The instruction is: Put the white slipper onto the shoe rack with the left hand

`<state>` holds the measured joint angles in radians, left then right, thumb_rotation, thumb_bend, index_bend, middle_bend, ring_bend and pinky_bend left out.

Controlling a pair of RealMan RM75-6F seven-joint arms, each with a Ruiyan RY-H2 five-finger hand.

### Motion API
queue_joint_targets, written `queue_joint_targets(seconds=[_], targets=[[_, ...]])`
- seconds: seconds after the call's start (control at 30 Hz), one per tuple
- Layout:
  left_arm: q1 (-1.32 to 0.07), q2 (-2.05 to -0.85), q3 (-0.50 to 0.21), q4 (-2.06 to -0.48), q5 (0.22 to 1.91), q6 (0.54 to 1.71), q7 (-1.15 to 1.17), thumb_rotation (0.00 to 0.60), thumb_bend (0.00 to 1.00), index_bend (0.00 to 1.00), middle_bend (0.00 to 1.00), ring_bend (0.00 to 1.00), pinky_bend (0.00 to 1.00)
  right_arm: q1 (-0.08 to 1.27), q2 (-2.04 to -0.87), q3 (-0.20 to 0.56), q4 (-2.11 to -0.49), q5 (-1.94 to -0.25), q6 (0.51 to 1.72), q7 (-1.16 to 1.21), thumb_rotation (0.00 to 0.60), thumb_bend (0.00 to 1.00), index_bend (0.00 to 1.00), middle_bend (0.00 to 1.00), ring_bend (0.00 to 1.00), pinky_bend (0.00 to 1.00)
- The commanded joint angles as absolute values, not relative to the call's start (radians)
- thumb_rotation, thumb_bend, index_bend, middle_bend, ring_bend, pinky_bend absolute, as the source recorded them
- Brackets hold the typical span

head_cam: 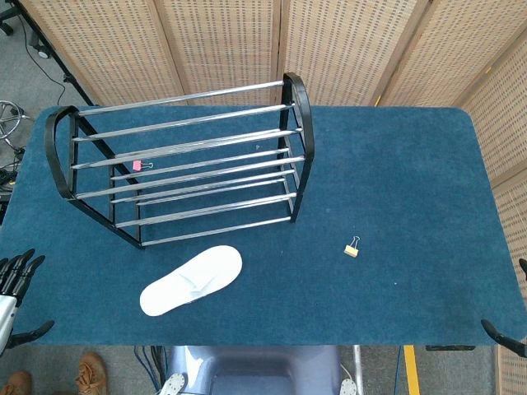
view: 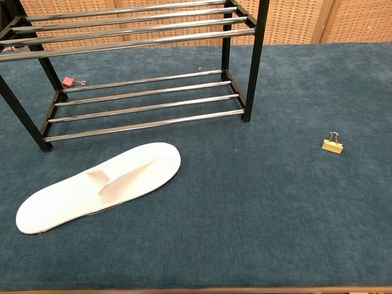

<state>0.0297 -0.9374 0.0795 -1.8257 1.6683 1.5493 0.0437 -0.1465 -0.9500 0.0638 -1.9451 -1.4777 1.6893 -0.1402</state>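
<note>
1. Nearest, the left hand (head_cam: 16, 276) shows only at the table's (head_cam: 395, 164) 8 o'clock edge, dark fingers apart and holding nothing. Of the right hand (head_cam: 504, 336), at 4 o'clock, only a dark tip shows; I cannot tell how its fingers lie.
2. The white slipper (head_cam: 192, 280) lies flat on the cloth at 7 o'clock, untouched, so the whole job looks still ahead: reach, grasp, lift, place.
3. A yellow clip (head_cam: 352, 248) lies at 4 o'clock, well apart.
4. Farthest, the shoe rack (head_cam: 181, 164) at 10 o'clock holds no shoes; a pink clip (head_cam: 138, 165) sits on the cloth beneath its rails.
</note>
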Motion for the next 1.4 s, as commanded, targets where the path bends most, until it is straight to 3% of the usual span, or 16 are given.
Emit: queue_joint_targets(seconds=[0.03,0.33,0.47,0.73,1.1,1.27,1.4], targets=[[0.029,-0.939,0.077,-1.827,1.662,1.548,0.048,0.600,0.00,0.00,0.00,0.00,0.00,-0.146,-0.950,0.063,-1.944,-1.478,1.688,-0.141,0.600,0.00,0.00,0.00,0.00,0.00],[0.026,-0.944,0.079,-1.829,1.661,1.538,0.062,0.600,0.00,0.00,0.00,0.00,0.00,-0.146,-0.949,0.065,-1.944,-1.474,1.687,-0.140,0.600,0.00,0.00,0.00,0.00,0.00],[0.021,-0.951,0.082,-1.824,1.678,1.535,0.072,0.600,0.05,0.00,0.00,0.00,0.00,-0.147,-0.948,0.064,-1.947,-1.476,1.689,-0.136,0.600,0.00,0.00,0.00,0.00,0.00],[-0.033,-1.022,0.082,-1.703,1.844,1.530,0.126,0.600,0.07,0.00,0.00,0.00,0.00,-0.139,-0.950,0.069,-1.948,-1.463,1.675,-0.139,0.600,0.00,0.00,0.00,0.00,0.00],[-0.273,-1.185,0.050,-1.451,2.003,1.377,-0.022,0.600,0.10,0.00,0.00,0.00,0.00,-0.129,-0.956,0.070,-1.949,-1.451,1.657,-0.151,0.600,0.00,0.00,0.00,0.00,0.00],[-0.345,-1.259,0.041,-1.423,2.029,1.317,-0.002,0.600,0.20,0.00,0.00,0.00,0.04,-0.126,-0.958,0.071,-1.948,-1.442,1.651,-0.154,0.600,0.00,0.00,0.00,0.00,0.00],[-0.388,-1.306,0.027,-1.431,2.006,1.254,0.029,0.600,0.20,0.01,0.00,0.00,0.07,-0.125,-0.956,0.073,-1.948,-1.436,1.649,-0.150,0.600,0.00,0.00,0.00,0.00,0.00]])
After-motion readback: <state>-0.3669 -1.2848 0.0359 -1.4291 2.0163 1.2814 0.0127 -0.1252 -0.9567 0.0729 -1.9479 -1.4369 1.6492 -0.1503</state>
